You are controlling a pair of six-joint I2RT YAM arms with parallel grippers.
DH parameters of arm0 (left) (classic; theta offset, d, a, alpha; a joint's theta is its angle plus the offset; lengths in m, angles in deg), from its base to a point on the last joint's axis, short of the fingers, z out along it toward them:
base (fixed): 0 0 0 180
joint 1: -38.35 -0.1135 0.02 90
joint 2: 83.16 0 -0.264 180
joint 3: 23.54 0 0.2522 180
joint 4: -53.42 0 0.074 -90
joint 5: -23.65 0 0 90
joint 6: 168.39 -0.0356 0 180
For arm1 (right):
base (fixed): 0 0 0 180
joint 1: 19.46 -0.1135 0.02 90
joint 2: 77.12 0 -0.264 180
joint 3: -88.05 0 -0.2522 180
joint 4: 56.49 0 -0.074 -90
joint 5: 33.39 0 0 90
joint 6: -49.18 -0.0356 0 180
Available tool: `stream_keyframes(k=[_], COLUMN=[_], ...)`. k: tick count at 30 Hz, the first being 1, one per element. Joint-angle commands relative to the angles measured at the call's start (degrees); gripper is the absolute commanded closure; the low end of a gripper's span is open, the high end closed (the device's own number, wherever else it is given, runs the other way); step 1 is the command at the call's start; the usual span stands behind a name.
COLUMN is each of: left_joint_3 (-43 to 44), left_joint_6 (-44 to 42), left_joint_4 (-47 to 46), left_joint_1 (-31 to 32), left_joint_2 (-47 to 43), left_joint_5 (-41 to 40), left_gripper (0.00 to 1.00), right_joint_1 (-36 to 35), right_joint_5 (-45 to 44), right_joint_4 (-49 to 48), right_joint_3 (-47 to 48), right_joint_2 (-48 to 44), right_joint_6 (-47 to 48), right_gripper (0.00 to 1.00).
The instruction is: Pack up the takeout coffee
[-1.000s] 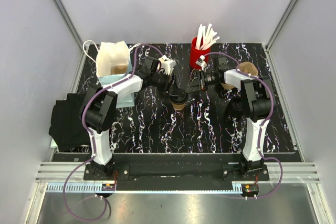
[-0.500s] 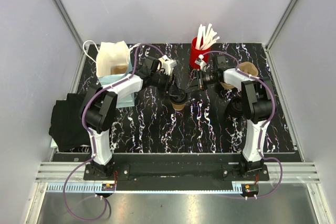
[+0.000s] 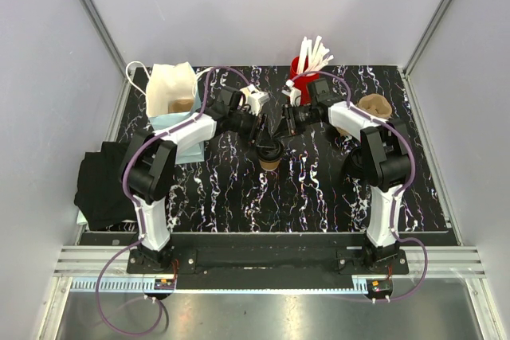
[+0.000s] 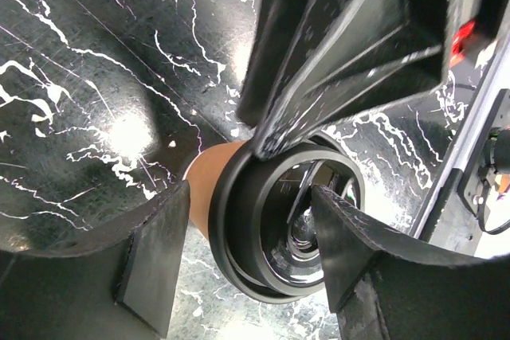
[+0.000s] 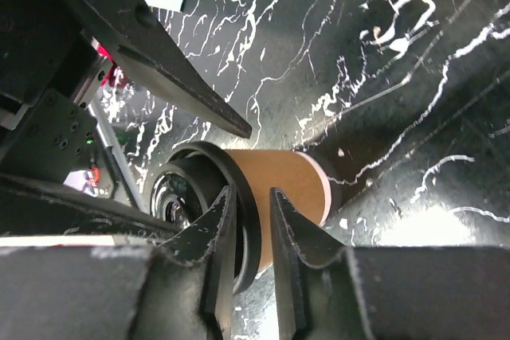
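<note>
The takeout coffee (image 3: pixel 271 163), a small brown paper cup (image 4: pixel 202 197) (image 5: pixel 283 181), stands mid-table with its black lid (image 3: pixel 268 149) (image 4: pixel 263 236) (image 5: pixel 187 173) on top. My left gripper (image 3: pixel 262 137) (image 4: pixel 251 193) reaches in from the left. Its fingers straddle the lidded top and press on the cup. My right gripper (image 3: pixel 280 129) (image 5: pixel 253 193) comes from the right with narrow jaws. One finger lies over the lid's top and the other outside the rim, so they pinch the lid's edge. The right gripper's body (image 4: pixel 358 37) hides the far side of the lid.
A red cup of white sticks (image 3: pixel 303 76) stands just behind the grippers. A white bag (image 3: pixel 171 89) with a cup inside sits at back left on a light-blue sheet (image 3: pixel 182 127). Lidless brown cups (image 3: pixel 373 105) lie at right. Black cloth (image 3: pixel 103 185) hangs off the left edge.
The right arm has swung left, bringing its gripper over the lid's rim with narrower jaws. The left gripper and the cup have barely moved.
</note>
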Motion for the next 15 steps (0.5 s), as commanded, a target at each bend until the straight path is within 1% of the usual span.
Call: stream_keyframes(k=[1,6,7,9,10,14,15], left_joint_3=[-2.9,-2.0,-1.5,-0.9,-0.3,1.4,2.5], left_joint_6=[-5.4,-5.3,-5.2,-5.3,-5.4,-5.5,-5.6], left_joint_4=[5.5,5.6,5.8,6.1,6.3,6.7,7.0], left_joint_1=[0.5,0.6,0.6,0.6,0.6,0.5,0.4], left_joint_2=[1.4,0.5,0.3,-0.1,-0.3,-1.9,-2.1], left_joint_5=[-9.7,-8.8,-8.6,-7.9,-7.8,-6.6,-6.3], left_gripper=[0.36,0.36,0.36,0.35,0.34,0.32,0.31], right_joint_1=[-3.1,-2.3,-1.7,-1.0,-0.5,1.0,1.2], right_joint_5=[-15.0,-9.3,-8.1,-6.4,-5.4,-2.2,-0.9], right_joint_4=[9.0,9.4,9.5,10.4,10.6,11.0,11.0], right_joint_3=[-3.5,-0.9,-0.5,1.3,1.9,4.7,5.1], right_joint_2=[5.9,0.1,-0.8,-2.8,-3.3,-6.1,-6.5], right_joint_6=[6.4,7.5,7.7,8.1,8.2,7.3,7.2], right_gripper=[0.72,0.64,0.6,0.56,0.5,0.42,0.41])
